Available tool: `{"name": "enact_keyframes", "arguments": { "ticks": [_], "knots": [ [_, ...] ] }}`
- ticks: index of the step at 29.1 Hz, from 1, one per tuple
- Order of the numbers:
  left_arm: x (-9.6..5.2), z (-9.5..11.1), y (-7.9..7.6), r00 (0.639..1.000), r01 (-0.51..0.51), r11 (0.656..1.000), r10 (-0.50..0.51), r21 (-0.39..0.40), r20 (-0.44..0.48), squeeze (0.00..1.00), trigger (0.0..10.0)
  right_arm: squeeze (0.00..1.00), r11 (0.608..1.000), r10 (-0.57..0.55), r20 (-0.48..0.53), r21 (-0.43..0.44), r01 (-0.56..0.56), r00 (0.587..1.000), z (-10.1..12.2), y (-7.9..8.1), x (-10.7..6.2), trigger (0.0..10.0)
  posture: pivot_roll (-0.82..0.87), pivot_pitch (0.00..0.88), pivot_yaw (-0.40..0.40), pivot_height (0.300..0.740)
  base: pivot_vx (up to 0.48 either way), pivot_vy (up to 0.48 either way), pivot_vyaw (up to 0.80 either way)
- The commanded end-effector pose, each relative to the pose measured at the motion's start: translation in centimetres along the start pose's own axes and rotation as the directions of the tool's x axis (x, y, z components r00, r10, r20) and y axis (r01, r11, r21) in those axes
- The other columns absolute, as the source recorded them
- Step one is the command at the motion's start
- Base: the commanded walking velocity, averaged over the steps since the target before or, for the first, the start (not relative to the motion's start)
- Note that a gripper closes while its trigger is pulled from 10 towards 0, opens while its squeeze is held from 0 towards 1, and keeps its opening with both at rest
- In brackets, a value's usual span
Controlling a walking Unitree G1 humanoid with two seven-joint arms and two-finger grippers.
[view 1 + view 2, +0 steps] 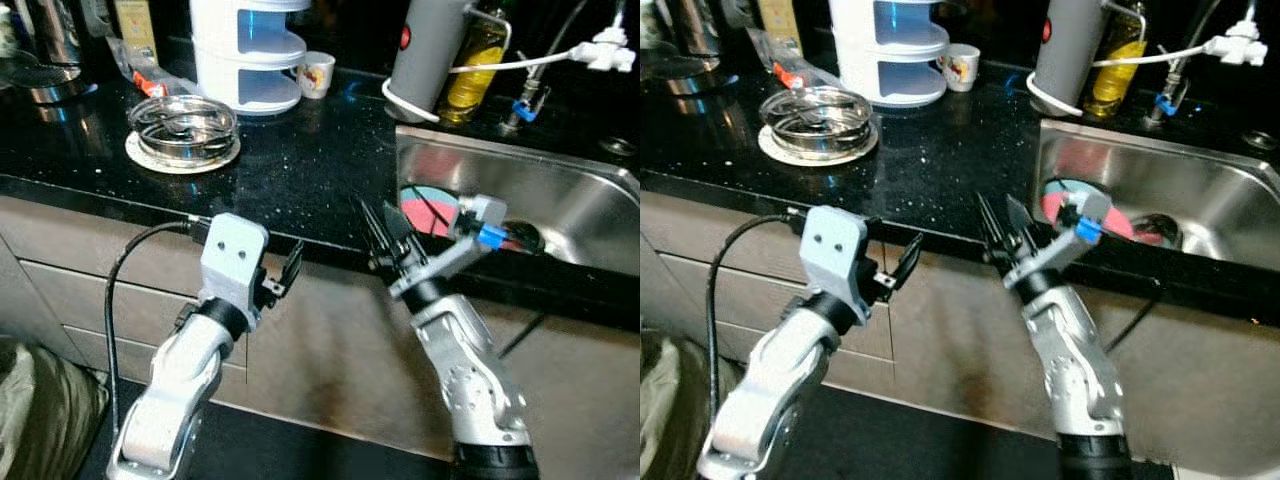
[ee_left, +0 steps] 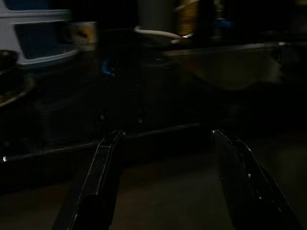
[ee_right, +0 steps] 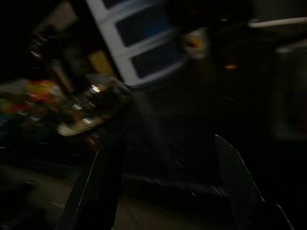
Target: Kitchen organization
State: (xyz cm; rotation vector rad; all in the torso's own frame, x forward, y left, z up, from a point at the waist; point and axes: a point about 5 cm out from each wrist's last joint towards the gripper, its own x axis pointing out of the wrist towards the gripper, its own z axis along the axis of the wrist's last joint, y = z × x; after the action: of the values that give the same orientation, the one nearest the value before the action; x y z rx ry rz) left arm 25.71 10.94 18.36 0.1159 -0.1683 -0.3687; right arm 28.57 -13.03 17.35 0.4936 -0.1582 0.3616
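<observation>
Below the black counter [image 1: 300, 170] edge, both claws gape empty: left claw [image 1: 285, 275], right claw [image 1: 385, 235] (wrist views dim); sink [image 1: 560, 180] partly hides a pink-and-teal plate [image 1: 430, 208]

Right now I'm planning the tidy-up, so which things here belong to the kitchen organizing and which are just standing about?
Likely the job:
- glass dish on the counter
- cup
- plate in the sink
- left gripper, right gripper, both open, before the counter edge

Standing about:
- white tiered rack
- oil bottle
- grey cylinder
</observation>
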Motion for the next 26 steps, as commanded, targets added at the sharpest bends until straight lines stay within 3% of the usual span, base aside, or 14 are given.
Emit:
{"name": "enact_keyframes", "arguments": {
  "ticks": [1, 3, 7, 9, 11, 15, 26],
  "knots": [
    [-0.4, -1.0, 0.3, 0.999, -0.005, 1.0, 0.006, 0.011, -0.041, 0.0, 10.0, 0.0, 0.999, -0.029, -0.012, -0.019, 0.028, 1.0, -0.3, -0.3, -0.4, 10.0, 0.16, 0.008, -0.161, 0.74, -0.27, 0.0, 0.0],
    [-1.1, -1.9, 1.2, 0.992, -0.076, 0.996, 0.08, 0.04, -0.095, 0.0, 10.0, 0.0, 0.995, -0.082, -0.055, -0.065, 0.078, 0.995, -1.2, -0.9, -1.3, 10.0, 0.15, 0.016, -0.156, 0.74, 0.0, 0.0, 0.0],
    [-1.4, -2.3, 1.5, 0.988, -0.096, 0.994, 0.101, 0.049, -0.117, 0.0, 10.0, 0.0, 0.992, -0.095, -0.076, -0.092, 0.088, 0.993, -1.5, -0.9, -1.6, 10.0, 0.15, 0.016, -0.156, 0.74, 0.0, 0.0, 0.0],
    [-2.0, -2.8, 1.5, 0.983, -0.105, 0.994, 0.101, -0.016, -0.155, 0.0, 10.0, 0.0, 0.993, -0.069, -0.099, -0.103, 0.059, 0.993, -2.0, -0.7, -2.3, 10.0, 0.15, 0.022, -0.155, 0.74, 0.0, 0.0, 0.0],
    [-2.6, -3.2, 1.3, 0.979, -0.104, 0.992, 0.09, -0.069, -0.184, 0.0, 10.0, 0.0, 0.993, -0.035, -0.135, -0.119, 0.019, 0.99, -2.8, -0.1, -2.9, 10.0, 0.15, 0.031, -0.154, 0.74, 0.0, 0.0, 0.79],
    [-3.2, -3.6, 1.0, 0.974, -0.109, 0.989, 0.087, -0.096, -0.208, 0.0, 10.0, 0.0, 0.993, -0.012, -0.143, -0.114, -0.005, 0.99, -3.0, 0.4, -3.0, 10.0, 0.15, 0.034, -0.151, 0.74, 0.0, 0.0, 0.79],
    [-2.9, -3.7, 0.5, 0.979, -0.061, 0.99, 0.036, -0.125, -0.199, 0.0, 10.0, 0.0, 0.994, 0.009, -0.157, -0.108, -0.026, 0.988, -3.3, 0.5, -3.0, 10.0, 0.14, 0.021, -0.154, 0.74, 0.0, 0.0, 0.79]
  ]
}}
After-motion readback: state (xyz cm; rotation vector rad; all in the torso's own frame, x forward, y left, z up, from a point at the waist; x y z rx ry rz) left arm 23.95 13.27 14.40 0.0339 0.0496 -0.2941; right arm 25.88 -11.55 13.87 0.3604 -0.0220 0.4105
